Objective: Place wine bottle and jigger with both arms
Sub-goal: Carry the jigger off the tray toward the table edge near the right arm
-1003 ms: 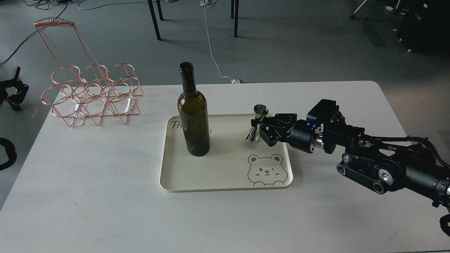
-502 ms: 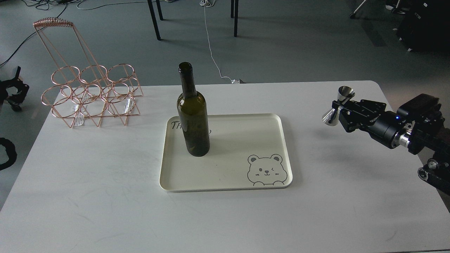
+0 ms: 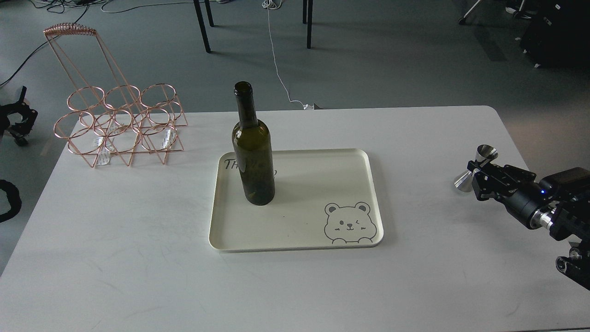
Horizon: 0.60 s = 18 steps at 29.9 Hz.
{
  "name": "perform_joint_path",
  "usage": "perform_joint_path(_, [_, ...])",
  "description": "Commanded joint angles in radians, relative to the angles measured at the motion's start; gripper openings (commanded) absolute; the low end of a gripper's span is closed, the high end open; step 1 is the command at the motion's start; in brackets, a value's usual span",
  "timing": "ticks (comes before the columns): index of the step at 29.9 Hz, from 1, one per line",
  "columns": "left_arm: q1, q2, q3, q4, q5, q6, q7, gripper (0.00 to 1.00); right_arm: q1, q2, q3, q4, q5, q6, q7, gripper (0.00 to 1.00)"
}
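The wine bottle (image 3: 252, 152), dark olive-green and unlabelled, stands upright on the left half of the cream tray (image 3: 322, 166). My right gripper (image 3: 474, 169) is shut on the waist of the steel jigger (image 3: 463, 180), which is tilted, near the table's right edge, well right of the tray. I cannot tell whether the jigger's lower cone touches the table. A black clamp-like part of my left arm (image 3: 17, 121) shows at the far left, off the table; its fingers cannot be told apart.
A copper wire bottle rack (image 3: 120, 124) stands at the back left of the white table (image 3: 138, 258). A bear drawing marks the tray's front right corner. Chair legs and cables are on the floor beyond the table.
My right arm carried the jigger from above the tray's right side far to the right, then lowered it near the table's right edge. The bottle and left arm have not moved.
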Motion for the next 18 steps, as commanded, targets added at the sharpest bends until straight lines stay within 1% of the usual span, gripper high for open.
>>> perform_joint_path(1, [-0.001, 0.002, 0.000, 0.000, 0.000, 0.000, 0.000, 0.98, -0.006, 0.016, 0.000, 0.000, 0.003, 0.000, 0.000, 0.16])
perform_joint_path(6, [0.002, 0.004, 0.000, 0.000, 0.000, 0.000, 0.000, 0.98, -0.006, 0.025, 0.000, 0.006, 0.004, 0.000, 0.000, 0.28])
perform_joint_path(8, [0.004, 0.004, 0.000, 0.000, 0.000, 0.000, 0.000, 0.98, -0.006, 0.025, 0.000, 0.009, 0.004, 0.000, 0.002, 0.38])
perform_joint_path(9, [0.004, 0.002, 0.000, 0.000, 0.000, 0.000, -0.002, 0.98, -0.008, 0.025, 0.000, 0.012, 0.004, 0.000, 0.005, 0.48])
perform_joint_path(10, [0.004, 0.002, 0.000, 0.000, 0.000, 0.000, -0.002, 0.98, -0.008, 0.025, 0.000, 0.019, 0.004, 0.000, 0.008, 0.54])
perform_joint_path(13, [0.002, 0.004, 0.000, 0.000, 0.000, 0.000, -0.002, 0.98, -0.015, 0.022, -0.002, 0.032, 0.006, 0.000, 0.022, 0.61])
perform_joint_path(16, [0.002, 0.005, -0.002, -0.001, 0.000, 0.000, -0.002, 0.98, -0.017, 0.014, -0.005, 0.040, 0.006, 0.000, 0.023, 0.68])
perform_joint_path(18, [0.002, 0.005, -0.002, 0.000, 0.000, 0.000, -0.002, 0.98, -0.025, 0.009, -0.005, 0.071, 0.006, 0.000, 0.023, 0.73])
